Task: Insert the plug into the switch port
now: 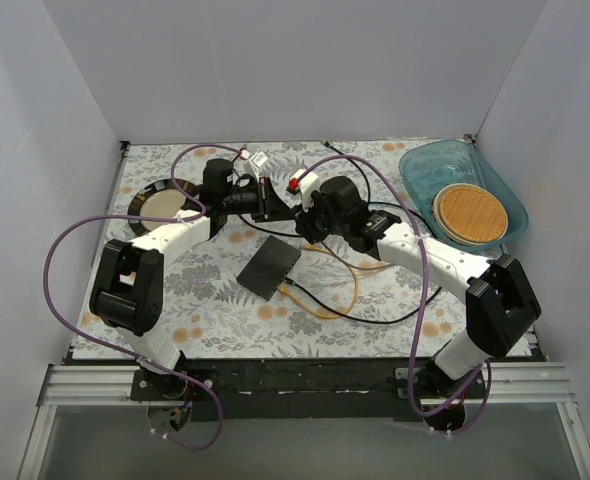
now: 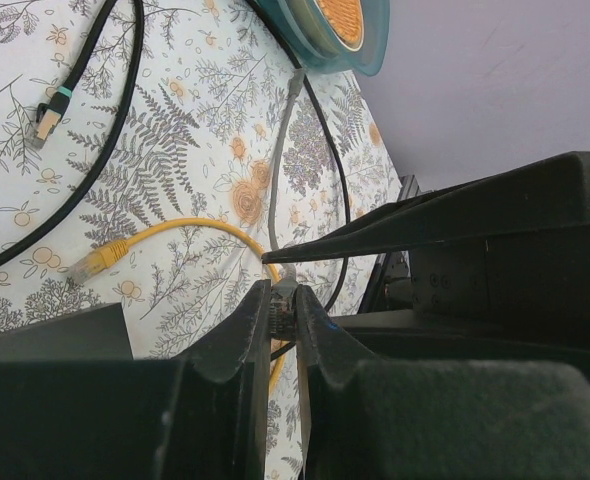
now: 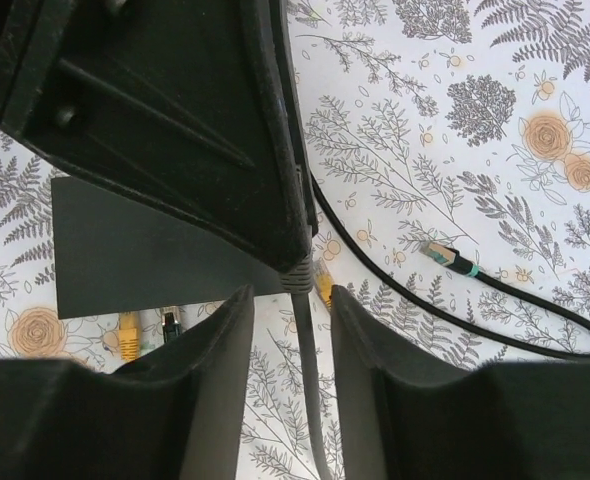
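White arms [image 1: 170, 238] with black joints, black jaws and looping purple cables [image 1: 47, 268].

You're in a robotics lab test cell, not a home or shop. Plain pale panel walls [image 1: 295, 70] box in the counter [image 1: 225, 330] behind the switch [image 1: 271, 268] and on both sides of it. Nearer you than the switch, an aluminium rail [image 1: 85, 385] carries the bases of the left arm [image 1: 135, 285] and right arm [image 1: 485, 300], with purple cabling [image 1: 60, 290] looping off them. A yellow network cable [image 2: 175, 228] is plugged into the switch at one end, and its other end lies loose just beside the switch.
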Motion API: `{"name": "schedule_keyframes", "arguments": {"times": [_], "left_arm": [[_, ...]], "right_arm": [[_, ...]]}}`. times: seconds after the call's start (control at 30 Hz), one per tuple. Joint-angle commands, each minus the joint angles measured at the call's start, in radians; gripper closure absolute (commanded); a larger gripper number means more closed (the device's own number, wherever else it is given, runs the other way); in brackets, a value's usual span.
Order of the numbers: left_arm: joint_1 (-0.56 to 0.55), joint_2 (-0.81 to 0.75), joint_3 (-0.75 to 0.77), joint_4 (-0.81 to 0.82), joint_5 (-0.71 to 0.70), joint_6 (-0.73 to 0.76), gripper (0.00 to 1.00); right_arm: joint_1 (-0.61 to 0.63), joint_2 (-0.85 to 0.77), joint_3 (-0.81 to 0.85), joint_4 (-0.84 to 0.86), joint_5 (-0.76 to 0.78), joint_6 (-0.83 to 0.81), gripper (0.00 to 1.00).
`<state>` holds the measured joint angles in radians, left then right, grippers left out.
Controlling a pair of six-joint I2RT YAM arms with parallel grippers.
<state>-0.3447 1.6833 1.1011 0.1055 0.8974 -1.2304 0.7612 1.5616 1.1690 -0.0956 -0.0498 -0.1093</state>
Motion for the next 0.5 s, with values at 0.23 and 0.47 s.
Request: {"name": "schedule_keyframes", "arguments": {"times": [0.23, 0.47], "left_arm": [[-0.004, -0.002, 0.036, -0.006, 0.001, 0.006, 1.0], [-0.004, -0.004, 0.039, -0.007, 0.014, 0.012, 0.97]], "right_arm": [[0.004, -0.002, 0.027, 0.048, 0.068, -0.012, 0.82], [0.004, 0.006, 0.023, 0.066, 0.071, -0.003, 0.99]]}}
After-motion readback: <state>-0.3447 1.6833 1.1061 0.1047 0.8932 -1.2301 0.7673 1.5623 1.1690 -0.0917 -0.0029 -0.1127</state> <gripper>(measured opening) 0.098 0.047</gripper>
